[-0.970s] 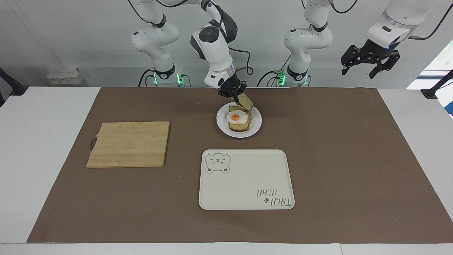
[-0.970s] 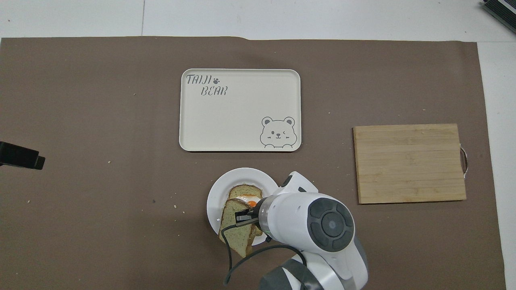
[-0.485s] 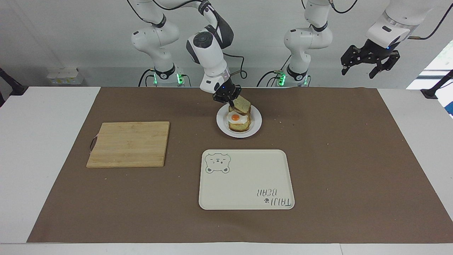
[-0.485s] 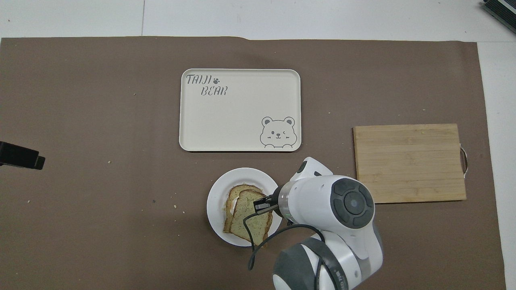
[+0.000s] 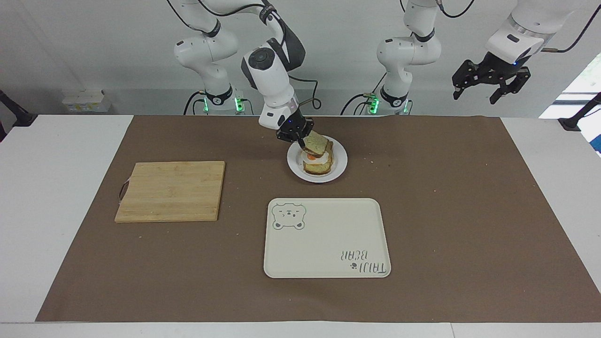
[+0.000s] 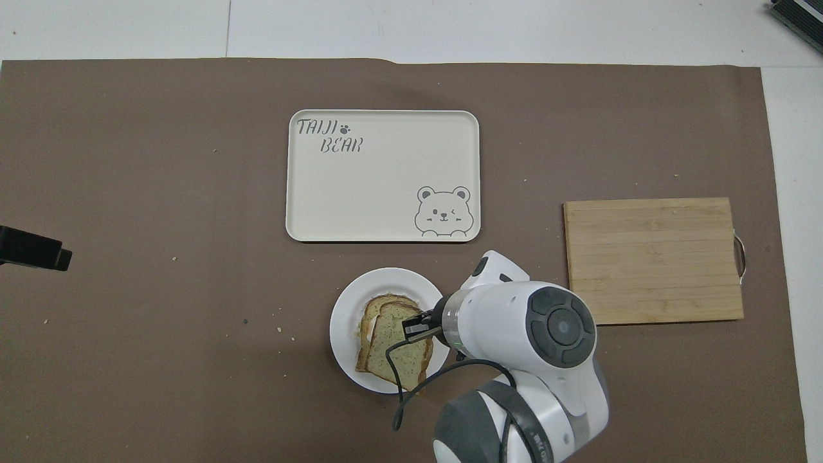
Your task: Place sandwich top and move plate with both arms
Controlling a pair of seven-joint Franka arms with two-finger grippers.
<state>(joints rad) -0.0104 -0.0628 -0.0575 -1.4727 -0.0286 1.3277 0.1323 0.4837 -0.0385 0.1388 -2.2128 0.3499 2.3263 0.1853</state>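
Two steps in this job and I'm partway through the first — the right gripper [image 5: 303, 142] is pinched on one edge of the sandwich top [image 5: 316, 142], holding it over the stack on the plate [image 5: 339, 165]. From the facing view the slice is tilted, its gripped edge raised in the gripper and its free edge sagging down toward the stack, so I wouldn't call it laid down yet. From overhead it covers most of the bottom slice [image 6: 368, 319], with just a strip of that slice and a bit of egg white peeking out on the left arm's side. Long axis of the top slice runs roughly from the tray [image 6: 308, 199] end back toward the robots, skewed a little, and the rounded end points toward the tray, the squarer end hanging close to the plate's rim nearest the robots. My read on the next move: flatten it out, nudge it to line up with the slice below, then let go without dragging it off. The left gripper [image 5: 490, 84] is spread wide and waiting up high past the left arm's end of the mat — it'll need to come in for the plate carry, and I'm guessing the tray is where the plate ends up. The cutting board [image 5: 171, 190] sits bare toward the right arm's end.
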